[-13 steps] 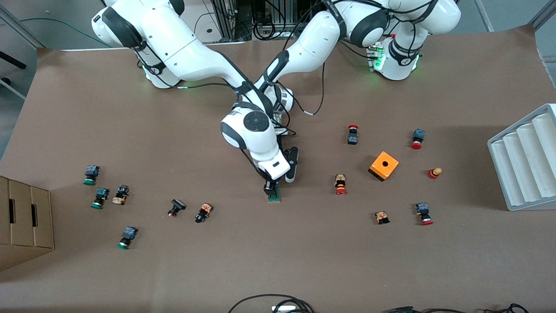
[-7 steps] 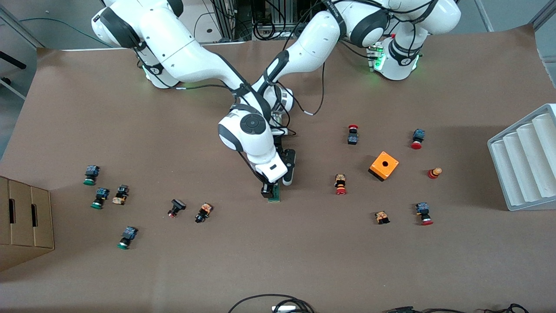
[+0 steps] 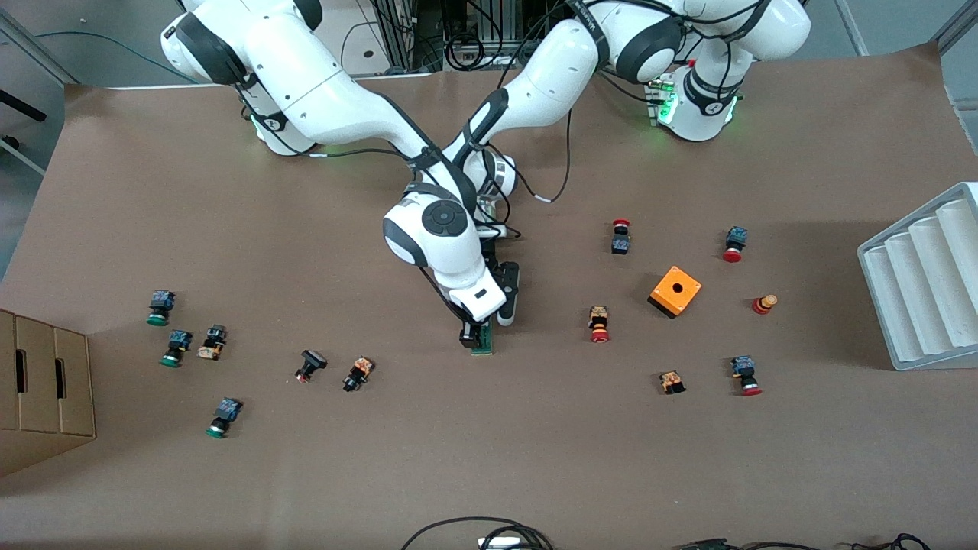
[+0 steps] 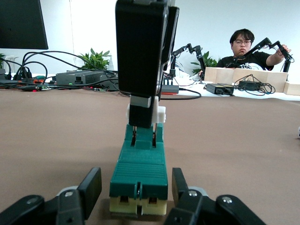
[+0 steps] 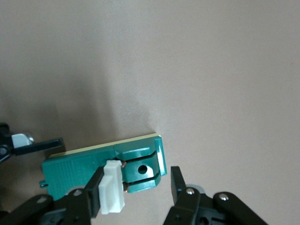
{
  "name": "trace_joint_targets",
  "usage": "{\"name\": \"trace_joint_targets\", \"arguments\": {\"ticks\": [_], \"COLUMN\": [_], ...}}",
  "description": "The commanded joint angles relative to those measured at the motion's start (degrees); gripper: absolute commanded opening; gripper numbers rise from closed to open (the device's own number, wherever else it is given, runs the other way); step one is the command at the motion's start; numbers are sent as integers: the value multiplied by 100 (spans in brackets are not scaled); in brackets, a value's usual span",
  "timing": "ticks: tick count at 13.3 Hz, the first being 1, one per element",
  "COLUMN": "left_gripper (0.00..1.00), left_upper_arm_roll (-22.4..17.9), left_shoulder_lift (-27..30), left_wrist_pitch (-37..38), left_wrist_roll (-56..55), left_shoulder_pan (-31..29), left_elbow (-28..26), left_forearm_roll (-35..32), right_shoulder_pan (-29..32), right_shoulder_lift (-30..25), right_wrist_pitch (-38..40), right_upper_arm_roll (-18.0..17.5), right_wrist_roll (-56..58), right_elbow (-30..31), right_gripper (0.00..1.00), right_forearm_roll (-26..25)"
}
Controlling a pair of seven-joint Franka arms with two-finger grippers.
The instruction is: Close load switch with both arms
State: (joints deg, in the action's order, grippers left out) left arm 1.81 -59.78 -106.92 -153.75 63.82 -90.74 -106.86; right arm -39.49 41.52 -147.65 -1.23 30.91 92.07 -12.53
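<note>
Near the middle of the table (image 3: 535, 458), the load switch (image 3: 481, 345) lies flat, its green body lengthwise between the two arms. The right gripper (image 5: 136, 190) stands straight down over the end nearer the front camera, jaws open with one finger (image 5: 96, 187) against the white sliding piece (image 5: 112, 186) and the other clear of the body — seemingly placed to push the piece, not to lift. At the end toward the bases, the left gripper (image 4: 136, 190) lies low along the table, jaws open astride the block, probably to brace it against sliding. Well apart toward the left arm's end sits an orange box (image 3: 675, 291).
</note>
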Motion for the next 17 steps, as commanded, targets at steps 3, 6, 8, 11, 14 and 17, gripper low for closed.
{"name": "trace_joint_targets", "arguments": {"ticks": [3,6,8,11,14,17], "left_gripper": [69,69,69,69,69,69], "left_upper_arm_roll": [-31,-31,-31,-40,-31,-40], "left_shoulder_lift": [-104,-104,-104,-104,-104,-104], "left_wrist_pitch": [110,110,110,110,110,110], "left_wrist_roll": [-129,-129,-129,-129,-129,-129], "left_shoulder_pan": [43,43,43,43,43,43], "left_elbow": [56,65,65,65,65,65], "left_forearm_roll": [-98,-98,-89,-98,-89,-98], "right_shoulder_pan": [99,135,144,144,144,144], "right_shoulder_lift": [-74,-100,-100,-100,-100,-100], "right_wrist_pitch": [-63,-63,-63,-63,-63,-63], "right_upper_arm_roll": [0,0,0,0,0,8], "right_wrist_roll": [38,47,47,47,47,47], "right_elbow": [-57,-57,-57,-57,-57,-57], "right_gripper": [62,62,62,62,61,61], "right_forearm_roll": [-118,-118,-127,-127,-127,-118]}}
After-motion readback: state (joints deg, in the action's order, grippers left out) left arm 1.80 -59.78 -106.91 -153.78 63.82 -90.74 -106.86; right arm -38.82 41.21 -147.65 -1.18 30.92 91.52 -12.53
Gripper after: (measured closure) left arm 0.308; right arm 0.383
